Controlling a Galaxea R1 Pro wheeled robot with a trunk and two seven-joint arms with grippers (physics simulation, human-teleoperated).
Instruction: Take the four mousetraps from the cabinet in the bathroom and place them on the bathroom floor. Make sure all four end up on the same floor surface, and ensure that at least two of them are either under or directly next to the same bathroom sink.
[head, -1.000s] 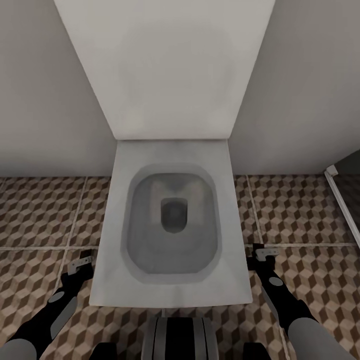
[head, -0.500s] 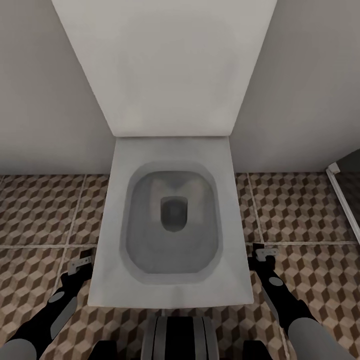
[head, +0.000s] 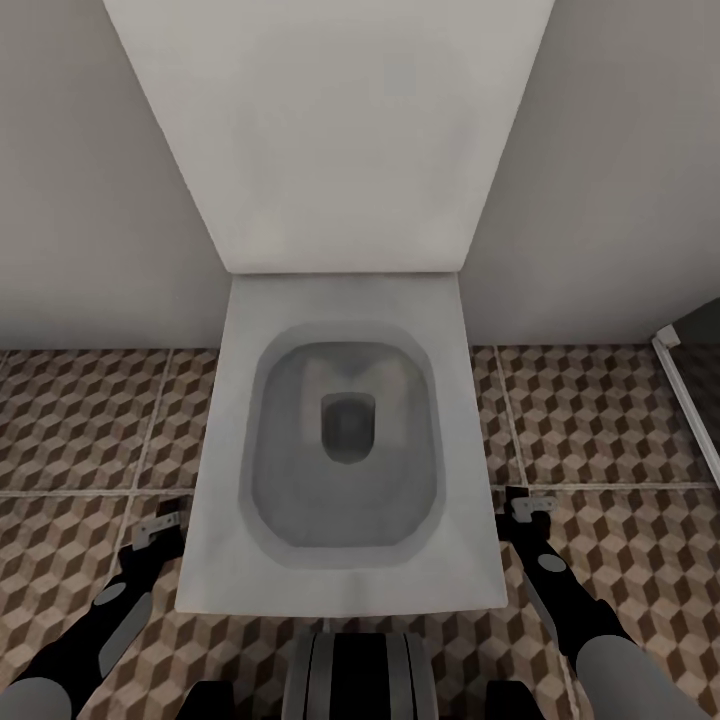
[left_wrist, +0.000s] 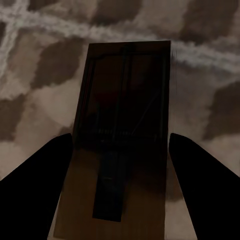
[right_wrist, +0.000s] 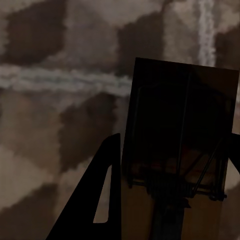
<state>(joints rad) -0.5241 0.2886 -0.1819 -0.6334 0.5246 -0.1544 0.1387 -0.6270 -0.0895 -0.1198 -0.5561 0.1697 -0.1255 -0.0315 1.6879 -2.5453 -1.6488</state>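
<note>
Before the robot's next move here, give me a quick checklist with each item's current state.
1. Left gripper holds a mousetrap: ok.
2. Right gripper holds a mousetrap: ok.
3. Patterned bathroom floor lies below both arms: ok.
4. Sink in sight for placing beside it: not ok; the toilet is ahead.
5. Other two mousetraps located: cannot tell.
6. Grip secure enough to carry: cannot tell.

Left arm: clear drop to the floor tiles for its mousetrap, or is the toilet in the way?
Probably clear. The left gripper hangs beside the toilet, not over it, and its wrist view shows the mousetrap between the fingers with only bathroom floor beyond.
</note>
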